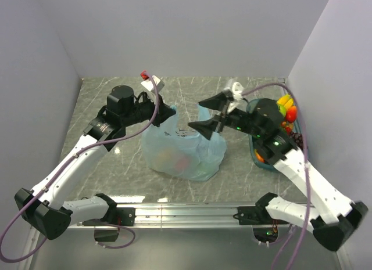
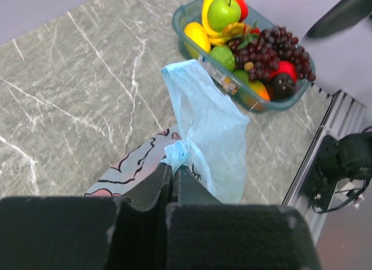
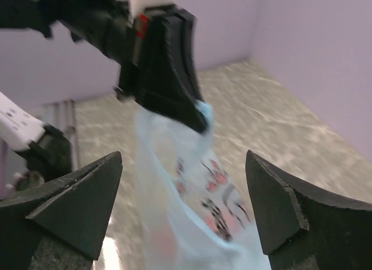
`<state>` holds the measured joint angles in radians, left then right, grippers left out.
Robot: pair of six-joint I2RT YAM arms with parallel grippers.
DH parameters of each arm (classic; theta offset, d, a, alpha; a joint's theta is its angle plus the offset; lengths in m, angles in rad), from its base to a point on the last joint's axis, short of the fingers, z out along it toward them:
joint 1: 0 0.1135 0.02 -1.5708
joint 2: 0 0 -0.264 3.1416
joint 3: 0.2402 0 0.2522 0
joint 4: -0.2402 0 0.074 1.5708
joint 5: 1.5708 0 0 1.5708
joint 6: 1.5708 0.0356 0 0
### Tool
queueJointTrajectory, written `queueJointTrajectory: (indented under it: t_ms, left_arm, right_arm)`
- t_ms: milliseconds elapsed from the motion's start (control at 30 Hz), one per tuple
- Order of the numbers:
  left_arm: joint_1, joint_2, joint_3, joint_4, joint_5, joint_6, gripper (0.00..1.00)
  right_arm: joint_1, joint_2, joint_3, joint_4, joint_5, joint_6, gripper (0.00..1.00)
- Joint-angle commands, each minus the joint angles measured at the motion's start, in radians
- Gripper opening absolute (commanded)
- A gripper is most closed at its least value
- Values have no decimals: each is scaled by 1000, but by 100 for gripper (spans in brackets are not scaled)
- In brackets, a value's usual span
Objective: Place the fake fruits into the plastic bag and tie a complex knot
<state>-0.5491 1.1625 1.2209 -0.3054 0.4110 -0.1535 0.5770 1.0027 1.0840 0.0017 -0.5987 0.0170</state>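
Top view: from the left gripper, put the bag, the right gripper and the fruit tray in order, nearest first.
1. The bag: at the centre, its handle pinched in the shut left gripper.
2. The right gripper: open, just to the right of the bag's top.
3. The tray: farthest, on the right side of the table.

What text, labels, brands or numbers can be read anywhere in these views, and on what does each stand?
No text can be read in any view.
Printed graphic on the plastic bag: black and red marks, creased in the left wrist view and blurred in the right wrist view, unreadable.
Sticker on the rim of the tray: too small to read.
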Motion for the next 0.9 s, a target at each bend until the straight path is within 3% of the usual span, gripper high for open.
queueJointTrajectory:
  t_ms: [0,333,467,533,600,867]
  left_arm:
    - [-2,-21,-9,68,-23,-63,0]
    - [2,-61,-55,95,-26,-119,0]
    - [5,-64,-64,112,-38,-130,0]
    - [6,-66,-72,121,-55,-129,0]
    - [15,-67,-78,127,-58,-118,0]
    - [35,-102,-112,123,40,-3,0]
  right_arm:
    - [90,137,-41,162,83,120,94]
    - [211,392,-134,598,129,152,96]
    - [238,435,-173,647,80,162,96]
    - [256,450,-186,655,54,161,88]
    - [262,442,-200,650,20,161,86]
    - [218,356,-256,587,-18,104,96]
